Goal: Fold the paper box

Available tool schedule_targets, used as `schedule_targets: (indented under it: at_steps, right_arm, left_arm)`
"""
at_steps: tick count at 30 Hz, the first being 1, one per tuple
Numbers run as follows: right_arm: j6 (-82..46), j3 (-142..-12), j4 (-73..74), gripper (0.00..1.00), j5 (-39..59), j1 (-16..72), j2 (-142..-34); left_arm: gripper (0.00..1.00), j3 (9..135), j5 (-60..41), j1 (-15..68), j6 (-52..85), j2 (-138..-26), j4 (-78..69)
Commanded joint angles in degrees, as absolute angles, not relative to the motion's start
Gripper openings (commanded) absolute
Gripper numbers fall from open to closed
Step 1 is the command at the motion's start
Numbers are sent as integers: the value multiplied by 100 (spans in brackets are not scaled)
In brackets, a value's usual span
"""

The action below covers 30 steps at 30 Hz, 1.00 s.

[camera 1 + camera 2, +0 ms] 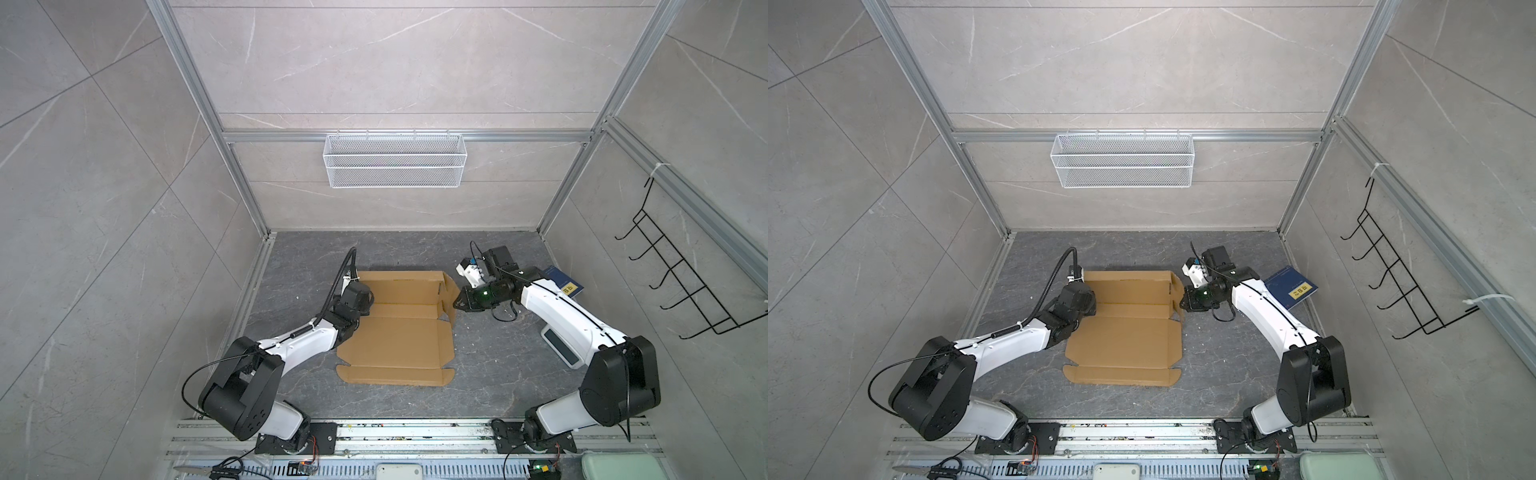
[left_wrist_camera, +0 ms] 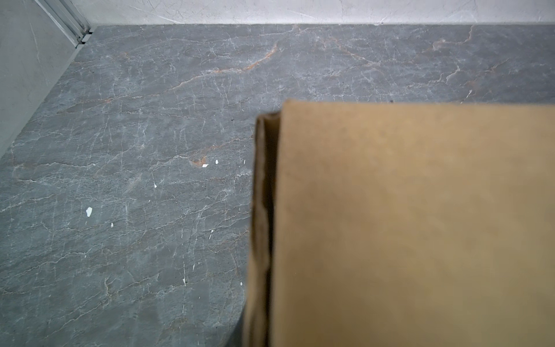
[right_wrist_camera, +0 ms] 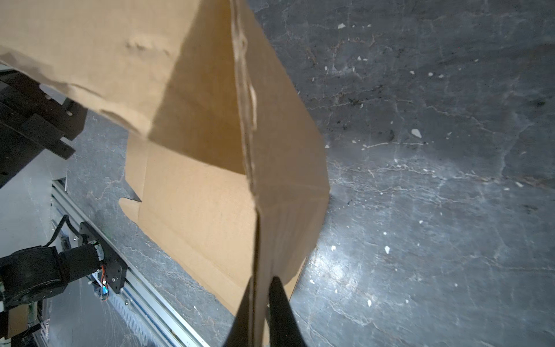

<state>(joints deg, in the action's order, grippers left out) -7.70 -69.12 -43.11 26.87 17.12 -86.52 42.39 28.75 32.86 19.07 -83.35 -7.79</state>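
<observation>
The paper box is a brown cardboard sheet lying on the dark table, with its far wall and right side flap standing up. My right gripper is shut on the edge of that raised right flap, one black finger on each side. My left gripper sits at the box's left edge near the far corner. In the left wrist view the cardboard fills the near side and hides the fingers; a folded flap edge runs down to where the jaws are.
A dark blue book with a yellow label lies at the far right behind the right arm. A white device lies under that arm. A wire basket hangs on the back wall, a black hook rack on the right wall.
</observation>
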Motion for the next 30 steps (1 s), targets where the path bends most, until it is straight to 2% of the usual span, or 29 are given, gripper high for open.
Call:
schedule_targets:
  at_steps: [1, 14, 18, 23, 27, 30]
  right_arm:
    - [-783, -7163, -4402, 9, 3260, 1749, -8725]
    - [-568, -8206, -5017, 6, 3023, 1717, -9243]
    - [-502, -8446, -5245, 7, 2468, 1846, -9334]
    - [-963, -8339, -4748, 8, 3181, 1844, -9189]
    - [-598, -8775, -5284, 8, 2391, 1864, -9394]
    - [-550, -8746, -5291, 8, 2537, 1865, -9461]
  left_arm:
    - [0, 4179, 3015, 3305, 1940, -8139, -1043]
    - [0, 4197, 2953, 3383, 1767, -8224, -1193]
    - [0, 4260, 2966, 3436, 1679, -8304, -1195]
    - [0, 4265, 2950, 3450, 1729, -8321, -1215]
    - [0, 4289, 2885, 3441, 1727, -8376, -1205]
    - [0, 4272, 2876, 3445, 1750, -8369, -1195]
